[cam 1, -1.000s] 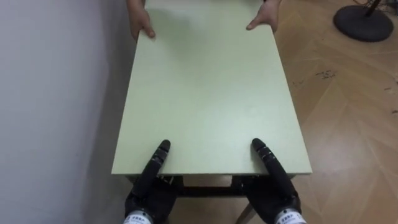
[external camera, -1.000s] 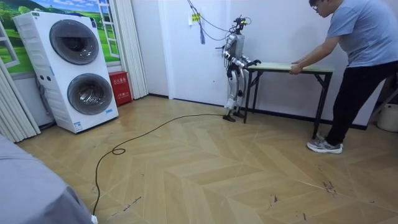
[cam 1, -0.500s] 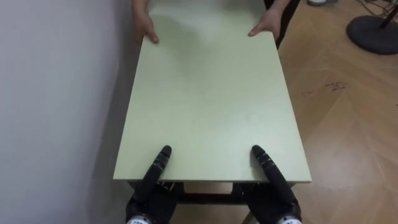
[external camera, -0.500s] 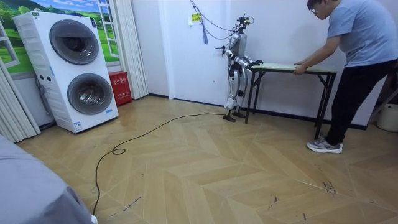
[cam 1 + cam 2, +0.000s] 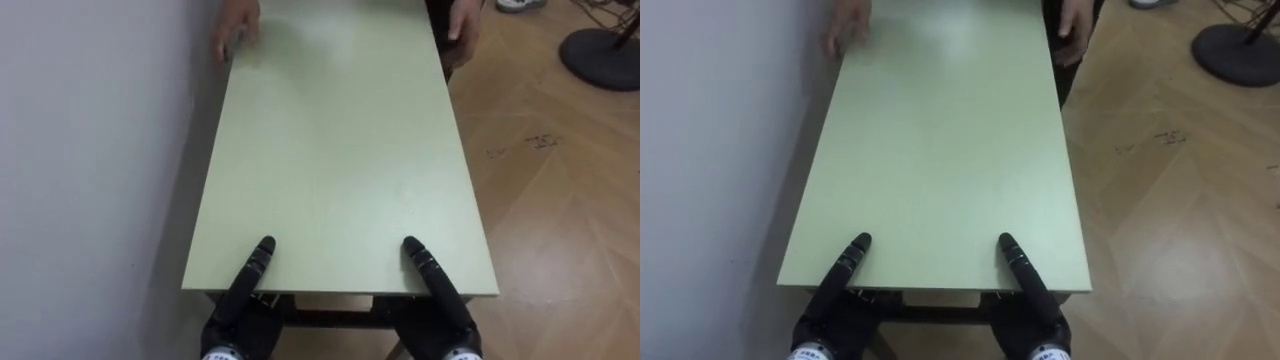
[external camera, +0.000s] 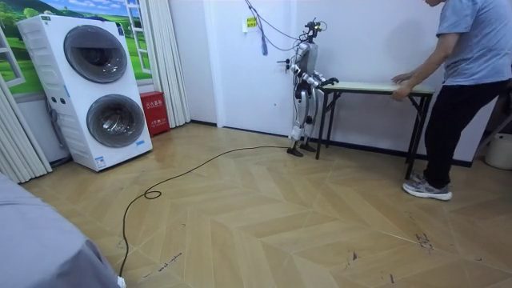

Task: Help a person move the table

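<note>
Green-topped table — left hand and right hand on its near edge, grip impossible to tell, person's hands opposite them at the far end — carry seemingly begun, set-down outstanding.

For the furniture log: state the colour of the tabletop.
Pale green, plain, with no pattern. The tabletop shows best in the left eye view.
</note>
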